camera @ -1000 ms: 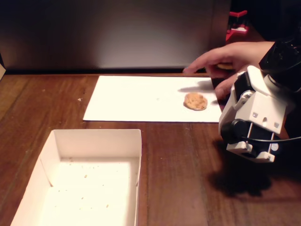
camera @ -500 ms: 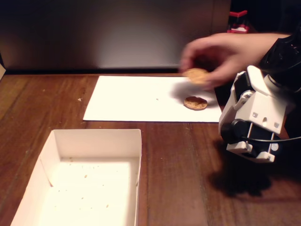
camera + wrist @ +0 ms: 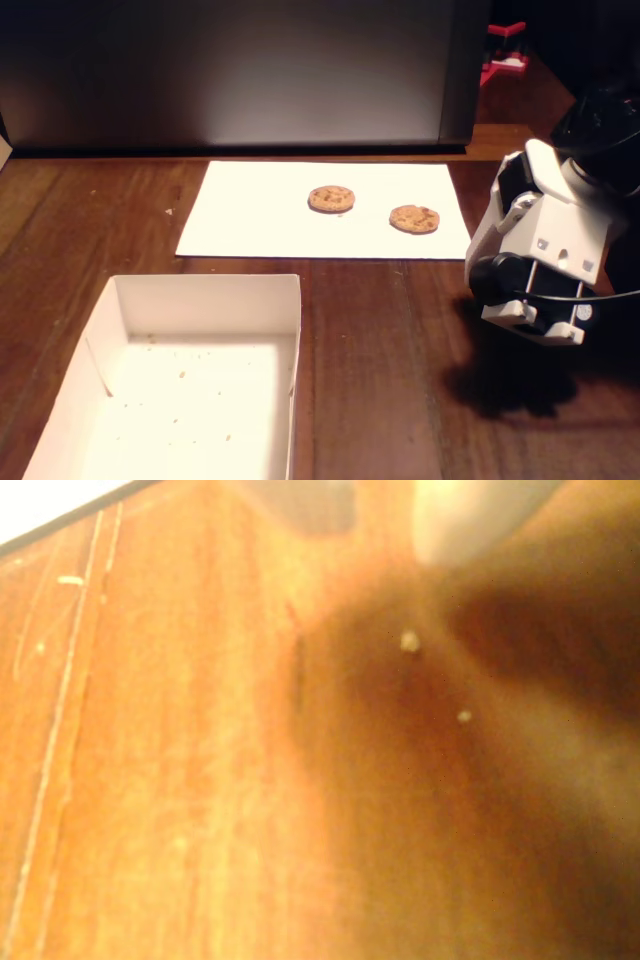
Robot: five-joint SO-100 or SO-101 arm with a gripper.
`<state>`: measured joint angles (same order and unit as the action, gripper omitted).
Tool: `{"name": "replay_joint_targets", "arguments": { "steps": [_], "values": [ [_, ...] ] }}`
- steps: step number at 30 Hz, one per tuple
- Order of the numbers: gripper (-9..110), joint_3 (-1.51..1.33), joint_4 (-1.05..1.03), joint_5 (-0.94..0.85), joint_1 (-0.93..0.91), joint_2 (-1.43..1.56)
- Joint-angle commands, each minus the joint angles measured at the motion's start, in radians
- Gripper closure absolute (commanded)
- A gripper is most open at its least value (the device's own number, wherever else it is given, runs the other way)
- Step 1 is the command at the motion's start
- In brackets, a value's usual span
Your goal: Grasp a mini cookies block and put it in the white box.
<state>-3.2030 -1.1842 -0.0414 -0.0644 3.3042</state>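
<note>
Two round mini cookies lie on a flat white paper sheet [image 3: 260,215] in the fixed view, one [image 3: 331,199] near its middle and one [image 3: 414,219] toward its right end. The white box [image 3: 205,292] stands open at the lower left, holding only crumbs. My arm [image 3: 545,240] sits folded at the right, well apart from cookies and box. In the wrist view my gripper [image 3: 385,520] hangs close over bare wood. Only two blurred fingertips [image 3: 470,515] show at the top edge, with nothing seen between them.
A dark panel [image 3: 230,70] runs along the back of the brown wooden table [image 3: 390,360]. A red object [image 3: 505,55] stands at the far right behind it. Small crumbs [image 3: 409,640] lie on the wood under the gripper.
A person's hand put a second cookie on the paper, left of the first, then drew back out of view. The arm has not moved.
</note>
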Motion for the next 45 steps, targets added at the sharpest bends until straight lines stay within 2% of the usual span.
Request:
{"name": "replay_joint_targets", "arguments": {
  "steps": [1,42,44,45],
  "values": [
    [101,0.014,-0.011,-0.002,0.009,0.072],
    [101,0.011,0.008,0.025,0.008,0.072],
    [101,0.0,0.057,-0.098,0.008,0.072],
    [101,-0.003,0.066,-0.103,0.008,0.072]
  ]
}}
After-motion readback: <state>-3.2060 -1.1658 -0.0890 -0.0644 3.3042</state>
